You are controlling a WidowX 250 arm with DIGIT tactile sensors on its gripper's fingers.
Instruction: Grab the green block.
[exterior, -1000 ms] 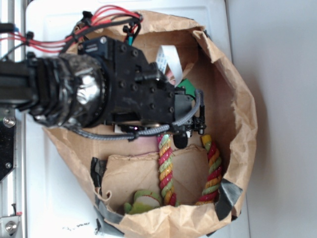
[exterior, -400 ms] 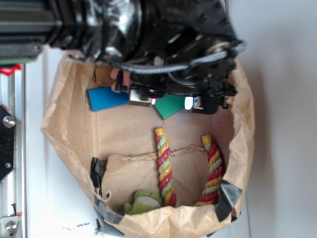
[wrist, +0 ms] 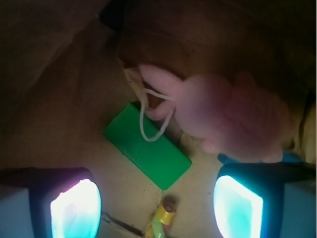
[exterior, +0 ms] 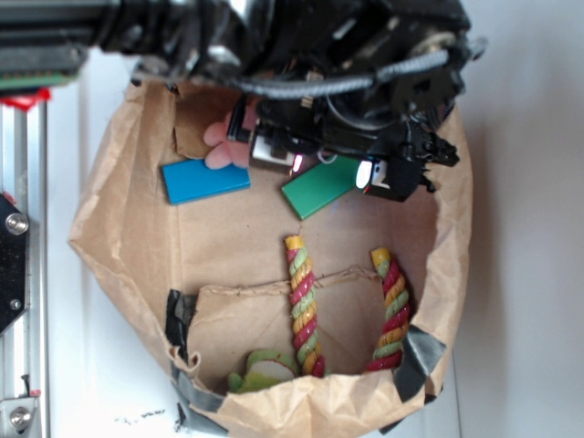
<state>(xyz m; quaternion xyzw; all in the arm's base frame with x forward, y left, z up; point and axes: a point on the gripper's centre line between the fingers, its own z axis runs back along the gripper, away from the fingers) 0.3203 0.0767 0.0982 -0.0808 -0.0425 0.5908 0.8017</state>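
Wrist view: the gripper (wrist: 156,206) has its glowing fingers (wrist: 75,209) spread wide with nothing between them. Just past them the green block (wrist: 148,148) lies flat on the paper bag (exterior: 228,255) floor, a pink plush toy (wrist: 223,119) beyond, its string draped on the block.

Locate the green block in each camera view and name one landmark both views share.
Exterior: the green block lies tilted on the paper bag's floor, upper centre, just below the gripper.
Wrist: the green block lies at centre, diagonal, ahead of the two glowing fingers, apart from them.
Shared landmark: the pink soft toy beside the block, peeking out under the arm in the exterior view.
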